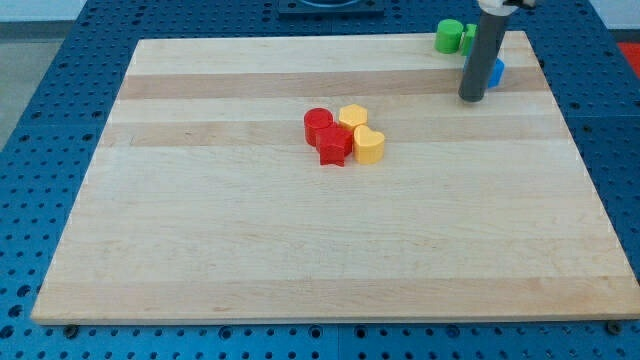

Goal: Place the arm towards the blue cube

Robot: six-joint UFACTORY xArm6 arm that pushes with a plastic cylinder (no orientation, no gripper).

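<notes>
The blue cube (496, 72) sits near the top right of the wooden board (200, 250), mostly hidden behind my rod. My tip (472, 99) rests on the board just below and left of the cube, close to it or touching; I cannot tell which. A green cylinder (449, 36) stands at the board's top edge, up and left of the cube. A second green block (469, 37) shows partly behind the rod.
A cluster sits near the board's centre: a red cylinder (318, 123), a red star-shaped block (334, 146), a yellow hexagonal block (352, 117) and a yellow heart-shaped block (369, 146). The board's right edge runs close to the cube.
</notes>
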